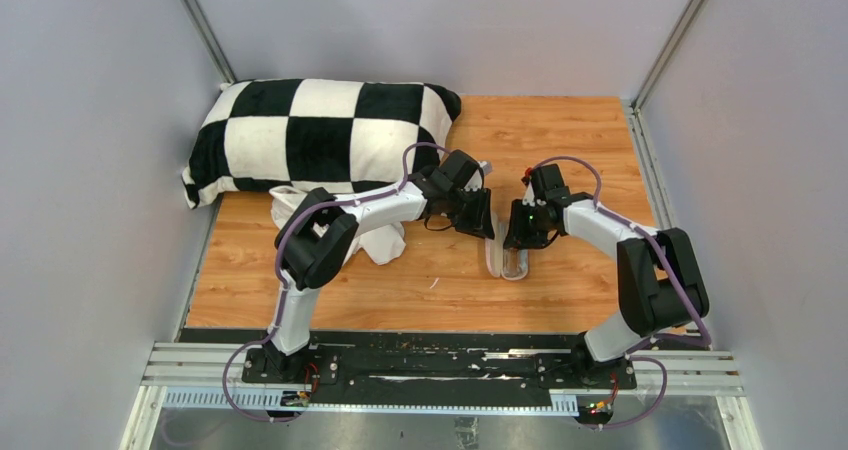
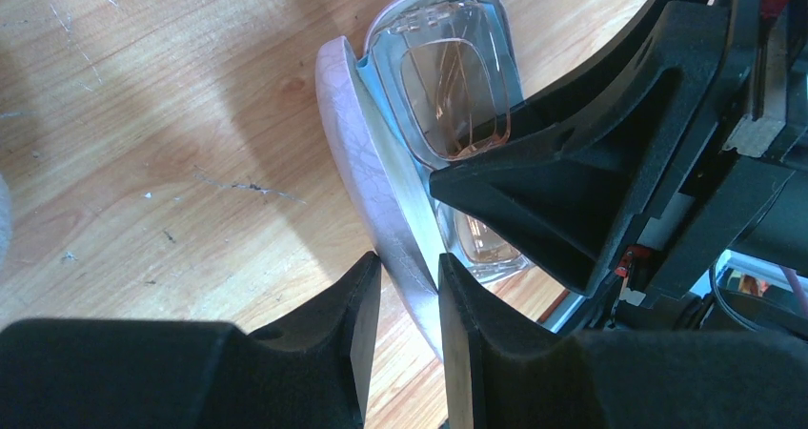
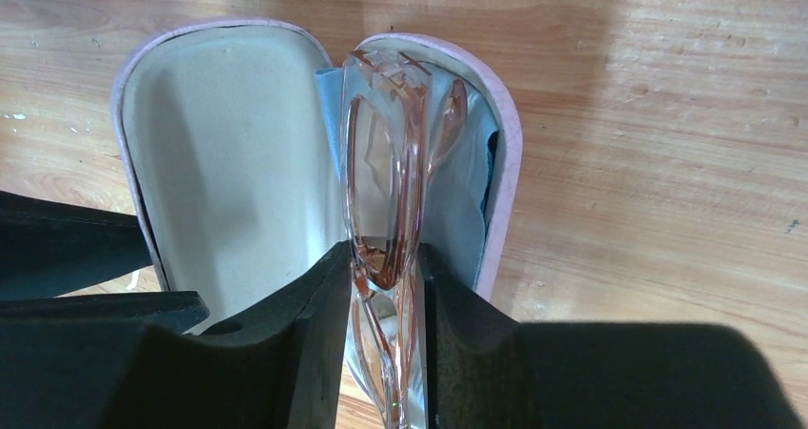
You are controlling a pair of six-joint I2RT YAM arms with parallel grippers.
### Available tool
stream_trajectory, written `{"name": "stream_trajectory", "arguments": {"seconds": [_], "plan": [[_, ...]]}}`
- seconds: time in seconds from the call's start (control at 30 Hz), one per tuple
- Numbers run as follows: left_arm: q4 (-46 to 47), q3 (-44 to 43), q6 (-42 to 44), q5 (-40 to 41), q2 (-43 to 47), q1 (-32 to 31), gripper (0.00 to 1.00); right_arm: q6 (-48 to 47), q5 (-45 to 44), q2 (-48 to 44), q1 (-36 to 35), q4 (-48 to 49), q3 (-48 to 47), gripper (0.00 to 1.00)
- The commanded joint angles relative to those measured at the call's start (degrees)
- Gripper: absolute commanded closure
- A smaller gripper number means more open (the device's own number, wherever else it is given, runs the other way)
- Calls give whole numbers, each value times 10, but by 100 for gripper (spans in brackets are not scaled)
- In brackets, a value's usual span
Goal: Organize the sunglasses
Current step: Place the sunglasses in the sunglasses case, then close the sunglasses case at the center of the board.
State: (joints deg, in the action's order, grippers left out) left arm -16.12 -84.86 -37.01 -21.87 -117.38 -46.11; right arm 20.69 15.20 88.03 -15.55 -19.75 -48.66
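Observation:
The sunglasses (image 3: 381, 162) have a clear pinkish frame and amber lenses. They are folded and stand on edge in the lower half of the open pink case (image 3: 505, 162), over a light-blue cloth (image 3: 462, 200). My right gripper (image 3: 385, 267) is shut on the sunglasses. The case's cream-lined lid (image 3: 229, 143) stands open to the left. My left gripper (image 2: 411, 276) is closed on the lid's edge (image 2: 357, 143). In the top view both grippers, left (image 1: 484, 222) and right (image 1: 517, 238), meet over the case (image 1: 512, 262) at mid table.
A black-and-white checkered pillow (image 1: 320, 135) lies at the back left. A crumpled white cloth (image 1: 385, 242) lies under my left arm. Grey walls enclose the wooden table (image 1: 560, 140) on three sides.

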Motion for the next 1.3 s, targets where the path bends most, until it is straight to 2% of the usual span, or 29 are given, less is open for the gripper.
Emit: {"name": "stream_trajectory", "arguments": {"seconds": [0.0, 0.2, 0.33, 0.73, 0.8, 0.97, 1.13, 1.27], "plan": [[-3, -13, 5, -8, -12, -3, 67, -17, 3, 7, 8, -7, -2, 63], [0, -12, 2, -11, -13, -4, 67, -5, -3, -25, 7, -13, 4, 51], [1, -11, 1, -11, -13, -4, 67, -5, -11, -45, 7, -28, -3, 49], [2, -8, 0, -11, -9, -4, 67, 2, -43, -104, 9, -65, -8, 49], [2, -10, 0, -11, -9, -4, 67, 25, -62, -128, 27, -63, 4, 52], [11, -8, -6, -9, -8, -4, 67, 78, 26, -163, 141, -2, 75, 57], [11, -14, -8, -11, -10, -4, 67, 76, 84, -125, 150, 22, 87, 60], [16, -16, -15, -7, -9, -4, 68, 88, 94, -113, 171, 48, 102, 61]]}}
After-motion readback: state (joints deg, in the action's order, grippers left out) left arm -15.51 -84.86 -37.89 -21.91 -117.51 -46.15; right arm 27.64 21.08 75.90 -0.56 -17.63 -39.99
